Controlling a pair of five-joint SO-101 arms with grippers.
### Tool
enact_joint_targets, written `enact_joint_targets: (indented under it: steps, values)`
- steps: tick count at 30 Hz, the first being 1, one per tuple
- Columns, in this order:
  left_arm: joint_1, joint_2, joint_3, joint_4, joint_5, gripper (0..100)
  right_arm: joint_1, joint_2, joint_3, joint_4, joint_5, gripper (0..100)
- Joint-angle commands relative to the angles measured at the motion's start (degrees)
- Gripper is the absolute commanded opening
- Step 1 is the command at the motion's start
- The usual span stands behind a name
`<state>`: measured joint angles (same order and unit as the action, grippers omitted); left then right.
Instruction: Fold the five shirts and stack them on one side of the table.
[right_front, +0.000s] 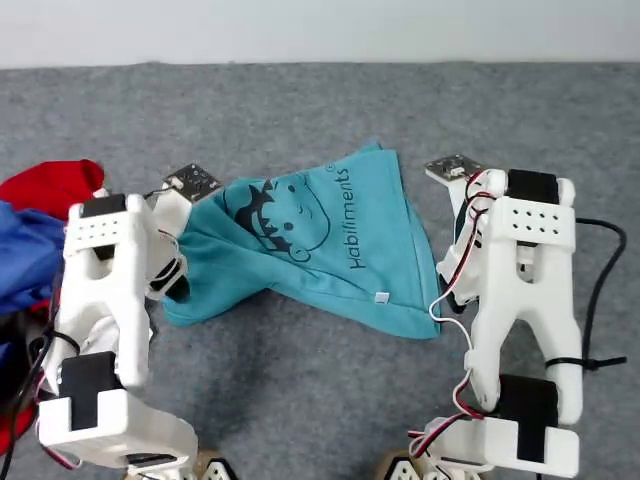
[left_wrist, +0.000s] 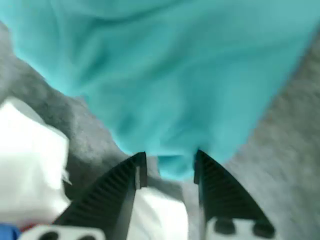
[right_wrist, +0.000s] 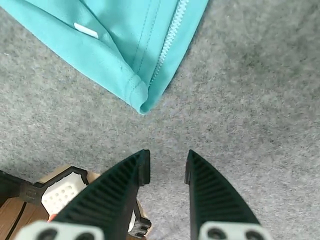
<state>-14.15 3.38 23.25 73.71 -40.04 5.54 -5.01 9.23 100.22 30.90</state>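
Observation:
A teal shirt with a printed cartoon face lies crumpled in the middle of the grey table. Its left end bunches toward my left gripper. In the left wrist view a fold of the teal shirt hangs between the tips of my left gripper, whose jaws stand apart with a small gap beside the cloth. My right gripper is open over bare carpet, just short of the hemmed corner of the teal shirt. In the high view the right gripper sits at the shirt's right edge.
A red shirt and a blue shirt are piled at the table's left edge, beside the left arm. Both arm bases stand at the front edge. Bare grey carpet lies between the arms and behind the shirt.

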Motion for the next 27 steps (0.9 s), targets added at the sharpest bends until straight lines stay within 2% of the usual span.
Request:
enact_joint_targets:
  steps: [1, 6, 10, 19, 27]
  values:
    - [-0.4, -3.2, 0.7, -9.4, 2.4, 16, 0.6, -3.1, -2.7, 1.9, -0.6, 12.6]
    - [-0.3, -0.6, 0.2, -19.3, 6.6, 16, 0.5, -3.1, -2.7, 1.9, -3.3, 12.6]
    - [-0.4, 7.0, -4.0, -19.4, 6.7, 16, 0.5, -3.1, -2.7, 1.9, -3.3, 12.6]
    - [-0.9, 4.0, -19.1, 4.9, 6.4, 16, 0.6, -3.1, -2.7, 2.0, -3.3, 12.6]
    - [-1.5, -4.2, -19.8, 22.3, 1.0, 16, 0.4, -3.1, -2.7, 1.9, -3.3, 12.6]
